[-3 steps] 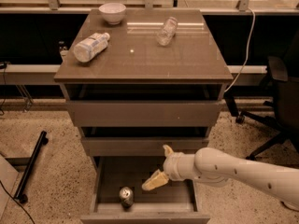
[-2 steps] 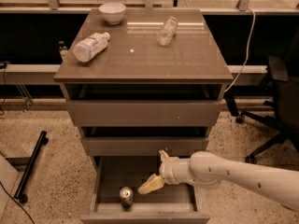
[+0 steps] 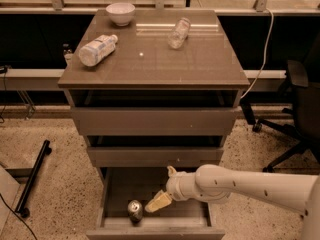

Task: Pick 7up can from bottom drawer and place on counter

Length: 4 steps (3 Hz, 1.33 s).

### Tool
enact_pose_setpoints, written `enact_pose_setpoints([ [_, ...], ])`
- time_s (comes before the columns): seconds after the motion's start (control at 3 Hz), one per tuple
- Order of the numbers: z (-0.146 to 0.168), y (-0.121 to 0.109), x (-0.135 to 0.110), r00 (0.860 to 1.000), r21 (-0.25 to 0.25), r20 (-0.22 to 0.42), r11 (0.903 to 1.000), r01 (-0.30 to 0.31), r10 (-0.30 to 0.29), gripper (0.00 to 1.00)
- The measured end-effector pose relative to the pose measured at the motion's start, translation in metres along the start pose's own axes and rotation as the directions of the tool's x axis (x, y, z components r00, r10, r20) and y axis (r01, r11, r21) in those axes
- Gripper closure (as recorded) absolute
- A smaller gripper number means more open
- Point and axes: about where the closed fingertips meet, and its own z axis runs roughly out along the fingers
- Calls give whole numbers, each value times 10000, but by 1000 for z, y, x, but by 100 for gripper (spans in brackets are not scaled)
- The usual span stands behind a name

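Note:
The 7up can (image 3: 134,210) stands upright on the floor of the open bottom drawer (image 3: 114,194), near its front left, its silver top showing. My gripper (image 3: 156,202) reaches into the drawer from the right on a white arm. Its pale fingers (image 3: 159,201) point down and left and end just right of the can, a small gap apart from it. The counter (image 3: 200,66) is the glossy brown top of the cabinet above.
On the counter lie two clear plastic bottles (image 3: 97,49) (image 3: 178,32) and a white bowl (image 3: 120,13) at the back left. The two upper drawers stand slightly ajar. A black office chair (image 3: 297,114) is at the right, a black bar (image 3: 32,176) on the floor at left.
My gripper has moved down and left inside the bottom drawer, closer to the can. The can has not moved.

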Motion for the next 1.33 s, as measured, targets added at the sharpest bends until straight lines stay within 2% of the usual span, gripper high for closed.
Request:
enact_pose_setpoints([
  [0.33,36,3,26,9986,-135,-400,9992,-365,359,0],
  [0.67,80,8,63,9946,-260,-687,9965,-796,776,0],
  [1.0,121,17,92,9895,-621,-866,9907,-1211,1155,0],
  [1.33,161,26,115,9841,-1008,-812,9810,-1656,1578,0],
])
